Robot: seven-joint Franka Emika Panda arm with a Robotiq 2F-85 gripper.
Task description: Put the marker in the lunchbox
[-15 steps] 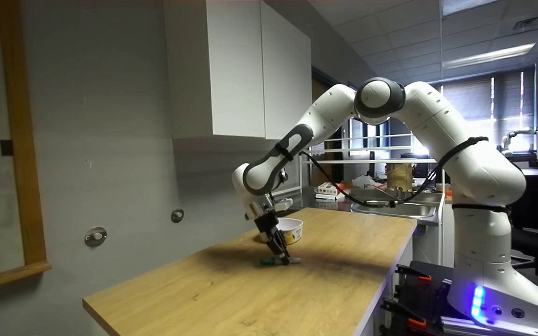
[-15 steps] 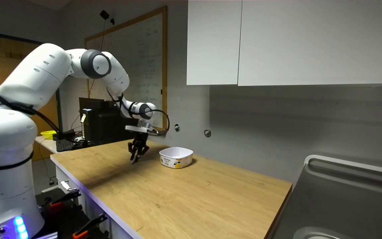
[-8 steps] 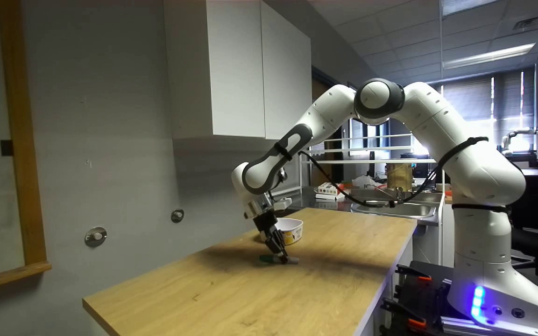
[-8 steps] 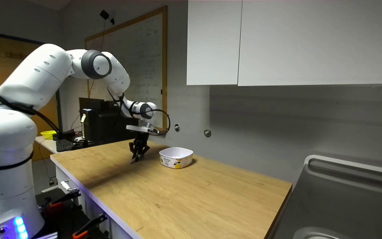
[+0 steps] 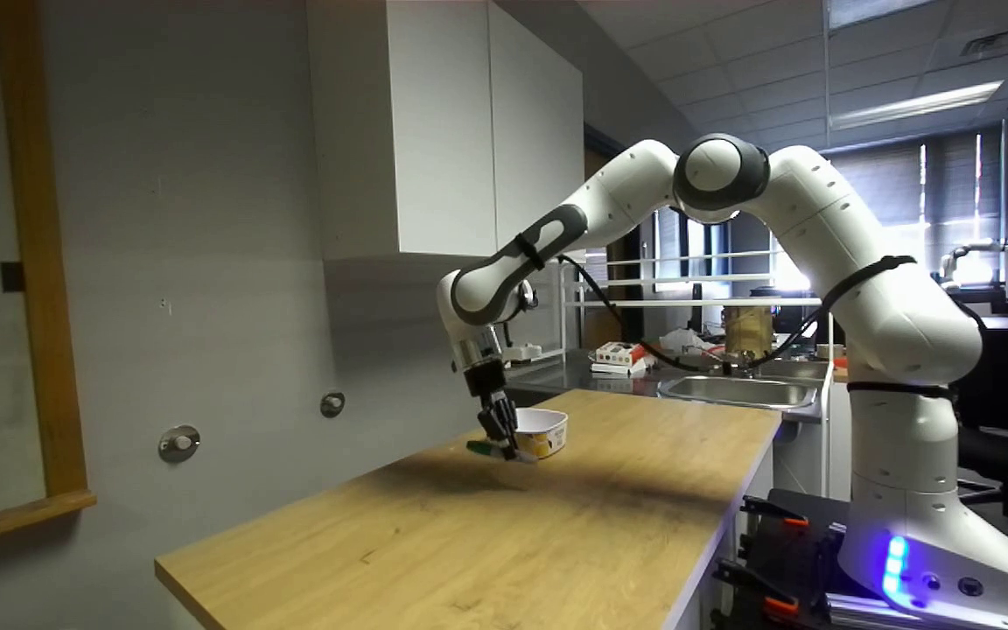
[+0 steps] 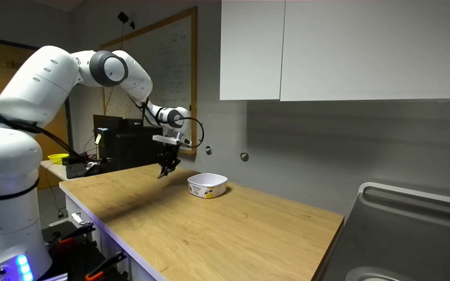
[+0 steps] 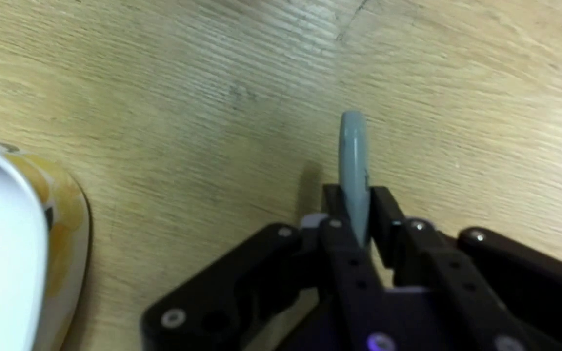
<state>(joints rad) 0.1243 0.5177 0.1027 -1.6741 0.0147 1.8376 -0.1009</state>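
Observation:
The marker has a grey barrel (image 7: 353, 156) and a green end (image 5: 480, 448). My gripper (image 7: 356, 209) is shut on it, with the grey end sticking out past the fingertips in the wrist view. The gripper, seen also in both exterior views (image 5: 508, 451) (image 6: 165, 171), holds the marker above the table, roughly level. The lunchbox is a white open container with a lemon print (image 6: 198, 190). It stands upright beside the gripper, partly behind it in an exterior view (image 5: 549, 435). Its rim and wall (image 7: 64, 234) show at the left of the wrist view.
The wooden table (image 6: 225, 230) carries the lunchbox. The wall with round fittings (image 6: 244, 156) runs behind it, and white cabinets (image 6: 338, 50) hang above. A sink (image 5: 740, 391) lies past the table's far end in an exterior view.
My gripper has lifted off the table with the marker in it and moved slightly toward the wall. The lunchbox has not moved.

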